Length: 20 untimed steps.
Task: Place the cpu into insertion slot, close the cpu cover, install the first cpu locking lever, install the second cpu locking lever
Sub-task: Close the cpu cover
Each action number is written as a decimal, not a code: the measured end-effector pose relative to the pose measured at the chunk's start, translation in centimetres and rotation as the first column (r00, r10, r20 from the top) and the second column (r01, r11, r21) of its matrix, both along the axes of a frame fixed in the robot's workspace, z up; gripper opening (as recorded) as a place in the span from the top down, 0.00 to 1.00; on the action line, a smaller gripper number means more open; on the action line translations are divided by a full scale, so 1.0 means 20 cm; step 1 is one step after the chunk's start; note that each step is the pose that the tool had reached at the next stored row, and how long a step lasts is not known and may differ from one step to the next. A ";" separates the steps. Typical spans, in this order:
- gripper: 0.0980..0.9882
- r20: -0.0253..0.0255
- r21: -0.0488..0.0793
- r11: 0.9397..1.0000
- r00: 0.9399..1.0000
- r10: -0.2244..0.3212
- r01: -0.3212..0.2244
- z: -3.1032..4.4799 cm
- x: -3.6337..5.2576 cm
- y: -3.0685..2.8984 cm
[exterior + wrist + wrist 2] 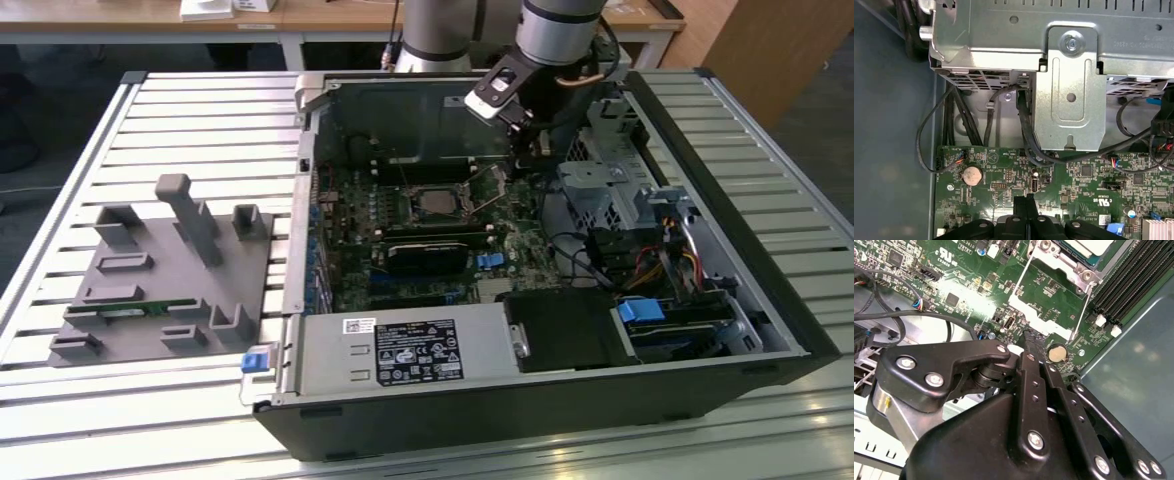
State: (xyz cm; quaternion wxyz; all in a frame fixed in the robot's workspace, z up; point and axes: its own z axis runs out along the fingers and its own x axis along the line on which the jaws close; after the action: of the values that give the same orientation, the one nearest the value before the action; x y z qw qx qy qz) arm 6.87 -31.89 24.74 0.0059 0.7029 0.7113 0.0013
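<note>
Since the cpu (1099, 245) already lies seated in the insertion slot (404, 205), near the middle of the green board, and the cpu cover (1066, 265) stands open beside it as a silver frame, I judge closing the cover to be the step in hand, with neither lever latched as far as I can tell. From my desk I see the gripper (1026, 202) down inside the open computer case (534, 420), hovering over the board near the coin cell (972, 175), beside the socket and not over it. Its two fingertips are pressed together with nothing between them. In the second wrist view, the open cover's two thin sides run out from the socket across the board, apart from the tips. To my mind the next move calls for bringing the closed tips squarely onto the free edge of the open cover to fold it shut, since so thin an edge could slip off sideways. My count: one arm, one gripper, one cpu, one slot, one cover, two levers, one coin cell, what look like four long memory slots (1134, 285), one labelled power supply box (400, 350), and one grey fixture block (160, 280) on the slatted table (200, 100).
</note>
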 end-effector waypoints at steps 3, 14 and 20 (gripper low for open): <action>0.99 -0.003 0.000 1.000 1.000 0.000 0.000 -0.010 0.008 0.001; 0.99 -0.005 0.000 1.000 1.000 0.000 0.000 -0.038 0.003 0.002; 0.99 -0.005 0.000 1.000 1.000 0.000 0.000 -0.038 -0.001 0.002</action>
State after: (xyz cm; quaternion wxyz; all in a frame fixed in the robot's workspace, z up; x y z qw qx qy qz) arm 6.85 -31.84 23.98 0.0040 0.7029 0.7113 -0.0007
